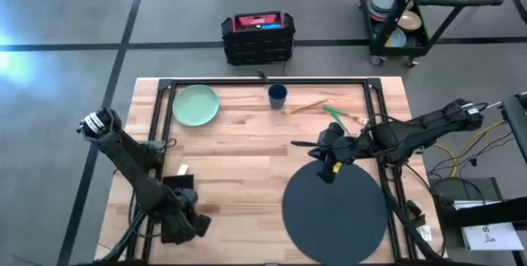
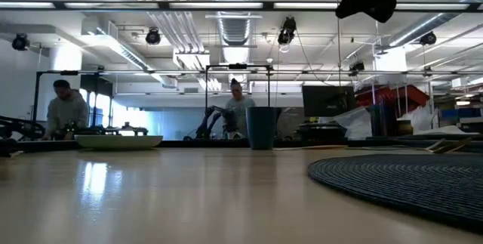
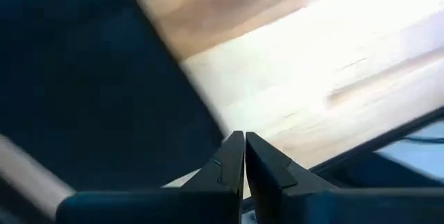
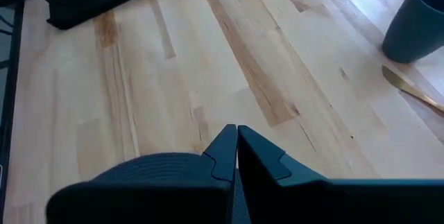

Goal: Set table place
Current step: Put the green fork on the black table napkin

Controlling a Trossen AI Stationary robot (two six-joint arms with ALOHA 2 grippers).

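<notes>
1. The placemat [image 1: 333, 211] lies flat at the near right of the tabletop [image 1: 247, 167]. The right claw [image 1: 328, 170] hangs over its far rim, fingers pressed together on nothing.
2. The mat looks placed, so the step in hand is probably fetching the plate [image 1: 196, 105]: the claw should lift clear of the rim before travelling, so the mat is not dragged.
3. The left claw [image 3: 244, 156] waits at the near left corner, fingers nearly touching, empty, with the black napkin [image 1: 179, 183] under its arm.
4. Farther back lies the cutlery [image 1: 329, 111], at least two pieces, with a green handle showing; the exact count is unclear.
5. Along the far edge stand one cup [image 1: 277, 95] and one plate, well apart.
6. Count: one placemat, one napkin, one plate, one cup.
</notes>
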